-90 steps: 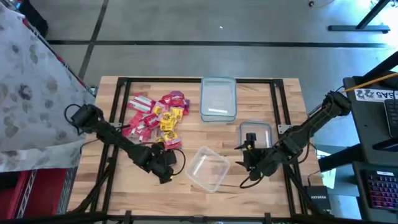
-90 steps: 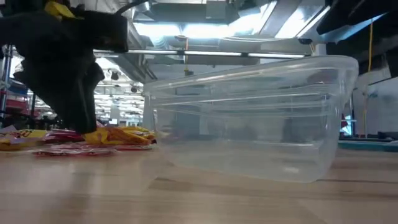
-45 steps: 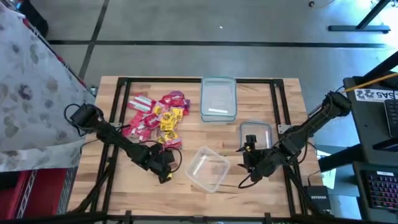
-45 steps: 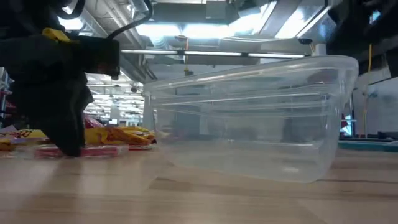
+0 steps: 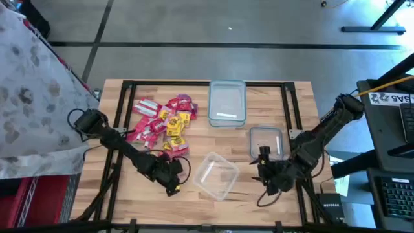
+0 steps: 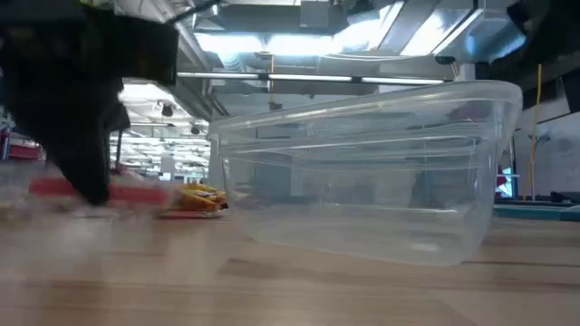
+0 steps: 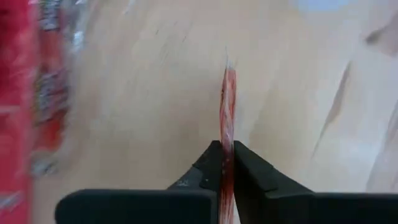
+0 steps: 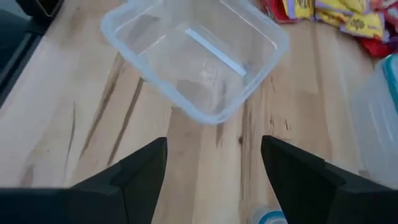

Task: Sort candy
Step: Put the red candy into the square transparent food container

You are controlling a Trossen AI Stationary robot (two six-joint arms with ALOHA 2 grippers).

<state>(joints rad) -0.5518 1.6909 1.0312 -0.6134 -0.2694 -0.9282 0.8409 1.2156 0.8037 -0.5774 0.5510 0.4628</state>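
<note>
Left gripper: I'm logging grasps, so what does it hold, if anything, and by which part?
The left gripper is shut on a red candy packet, pinched edge-on at one end; the rest sticks out past the fingertips. The right gripper is open and empty.

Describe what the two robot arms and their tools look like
Both arms are black, slim and jointed, with loose black cables looping beside them. The left tool ends in two narrow, flat, matte black fingers on a wide black bar. The right tool has two broader, wedge-shaped black fingers. A small yellow mark is visible on the left gripper.
</note>
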